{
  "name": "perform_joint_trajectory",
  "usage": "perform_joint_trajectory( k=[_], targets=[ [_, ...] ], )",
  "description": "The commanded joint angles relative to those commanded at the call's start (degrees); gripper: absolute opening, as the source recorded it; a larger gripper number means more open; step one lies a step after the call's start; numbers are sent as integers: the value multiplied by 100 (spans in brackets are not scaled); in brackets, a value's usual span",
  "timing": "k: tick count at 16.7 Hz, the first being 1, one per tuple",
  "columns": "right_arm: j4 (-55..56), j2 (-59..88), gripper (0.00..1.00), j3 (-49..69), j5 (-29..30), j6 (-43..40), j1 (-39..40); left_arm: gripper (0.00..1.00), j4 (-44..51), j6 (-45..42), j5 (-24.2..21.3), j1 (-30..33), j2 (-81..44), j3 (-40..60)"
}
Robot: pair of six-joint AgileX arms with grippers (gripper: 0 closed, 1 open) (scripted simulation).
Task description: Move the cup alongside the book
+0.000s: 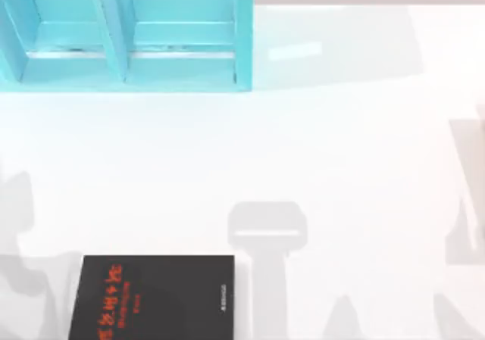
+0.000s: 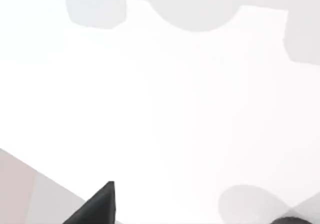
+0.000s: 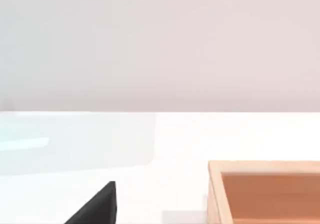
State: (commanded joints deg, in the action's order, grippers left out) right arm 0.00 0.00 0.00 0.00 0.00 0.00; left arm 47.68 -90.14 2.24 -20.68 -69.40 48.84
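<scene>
- Top view: the book (image 1: 155, 298) lies flat on the white table (image 1: 341, 166) at the near edge, left of centre; its lower part is cut by the frame.
- Cover is black with red-orange lettering (image 1: 112, 301) running sideways near its left end, too small to read; a strip of small pale print (image 1: 223, 298) sits near the right edge, also unreadable.
- A turquoise shelf unit (image 1: 125, 33) stands at the far left of the table, with two open compartments facing the near side, well apart from the book.
- Grey shadows fall on the table right of the book and along both side edges.
- Left wrist view: white table surface with soft grey shadows; a black pointed fingertip (image 2: 97, 206) of the left gripper juts in at the frame edge. Whether the left gripper is spread or pressed together cannot be told.
- Right wrist view: a black fingertip (image 3: 97, 206) of the right gripper at the frame edge, over the white table; cannot tell if that gripper is spread or closed.
- Same view: a tan wooden box (image 3: 265, 191) with an orange-brown inside sits on the table; a pale turquoise reflection lies on the table away from it, plain wall behind.
</scene>
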Motion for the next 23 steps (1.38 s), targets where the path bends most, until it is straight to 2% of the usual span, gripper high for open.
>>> perform_joint_trajectory(
  k=[5, 10, 14, 20, 23],
  targets=[
    [0, 0, 100, 0, 0, 0, 0, 100, 1467, -2882, -27, -1338, -1472, 1203],
    [0, 0, 100, 0, 0, 0, 0, 100, 2272, -4546, -137, -2528, -1983, 2034],
    [0, 0, 100, 0, 0, 0, 0, 100, 2459, -5156, -214, -2995, -2032, 2316],
    [0, 0, 100, 0, 0, 0, 0, 100, 2434, -5173, -212, -2991, -2022, 2292],
    [0, 0, 100, 0, 0, 0, 0, 100, 2030, -5166, -217, -3000, -2125, 1971]
  ],
)
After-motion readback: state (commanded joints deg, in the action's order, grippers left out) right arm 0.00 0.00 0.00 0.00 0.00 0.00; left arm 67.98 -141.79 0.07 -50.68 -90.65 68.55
